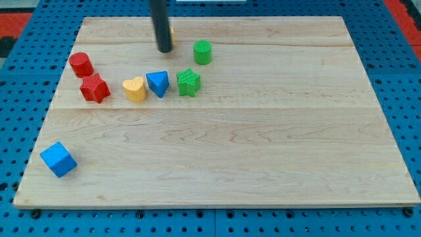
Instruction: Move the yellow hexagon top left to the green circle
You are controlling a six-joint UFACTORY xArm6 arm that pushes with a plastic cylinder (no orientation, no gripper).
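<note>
The dark rod comes down from the view's top and my tip rests on the board near the top edge. A sliver of the yellow hexagon shows just behind the rod on its right side; most of it is hidden. The green circle stands to the right of my tip, a short gap away.
A green star, a blue triangle and a yellow heart sit in a row below my tip. A red circle and a red star are at the left. A blue cube lies at the bottom left.
</note>
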